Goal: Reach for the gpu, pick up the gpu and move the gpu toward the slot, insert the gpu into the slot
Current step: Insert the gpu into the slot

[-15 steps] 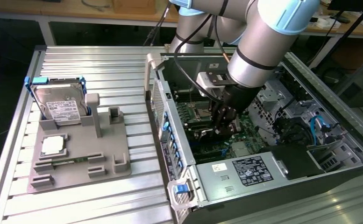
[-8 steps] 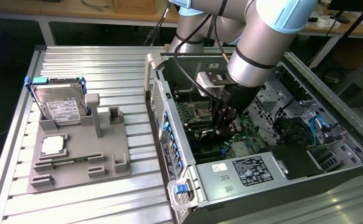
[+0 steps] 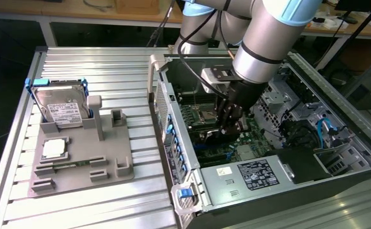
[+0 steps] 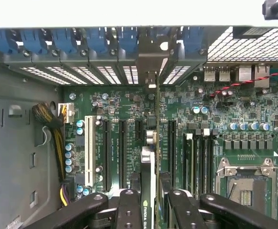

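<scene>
The gpu (image 4: pixel 148 179), a thin dark circuit card with a silvery metal end bracket, stands edge-on over the green motherboard's (image 4: pixel 215 119) slots, clamped between the black claw's (image 4: pixel 151 205) fingers (image 4: pixel 129 207).

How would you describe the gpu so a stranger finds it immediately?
Look inside the open computer case, above the green motherboard. The gpu stands on edge between the gripper fingers, its metal bracket reaching the rear wall. The neighbouring black slots stand empty.

Hard drive (image 3: pixel 63 106): standing upright in the grey fixture (image 3: pixel 77 164).
Processor chip (image 3: pixel 55 148): lying flat on it.
Counter (image 3: pixel 96 62): carrying both.
</scene>
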`<control>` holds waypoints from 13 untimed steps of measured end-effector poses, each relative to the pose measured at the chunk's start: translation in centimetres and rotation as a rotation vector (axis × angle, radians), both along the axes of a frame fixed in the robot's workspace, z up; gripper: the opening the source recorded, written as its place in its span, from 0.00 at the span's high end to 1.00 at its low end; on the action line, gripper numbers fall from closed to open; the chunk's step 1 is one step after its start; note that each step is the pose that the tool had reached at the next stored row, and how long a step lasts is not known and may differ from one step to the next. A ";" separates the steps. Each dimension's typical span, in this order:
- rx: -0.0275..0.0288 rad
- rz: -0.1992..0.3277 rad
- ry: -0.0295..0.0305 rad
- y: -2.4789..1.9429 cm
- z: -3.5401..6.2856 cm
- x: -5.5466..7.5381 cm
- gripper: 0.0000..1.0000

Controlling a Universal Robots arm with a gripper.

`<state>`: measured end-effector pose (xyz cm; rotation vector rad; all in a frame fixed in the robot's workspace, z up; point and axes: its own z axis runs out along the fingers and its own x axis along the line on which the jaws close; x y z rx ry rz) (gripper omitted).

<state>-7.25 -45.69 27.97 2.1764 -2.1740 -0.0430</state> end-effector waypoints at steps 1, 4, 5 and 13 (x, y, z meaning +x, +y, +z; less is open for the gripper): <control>0.0001 0.000 -0.0001 0.00 -0.06 0.0 0.73; -0.0003 0.000 0.0000 0.04 -0.18 0.0 0.73; -0.0002 0.000 0.0000 0.08 -0.22 0.0 0.73; 0.0000 0.000 -0.0001 0.48 -0.39 0.0 0.73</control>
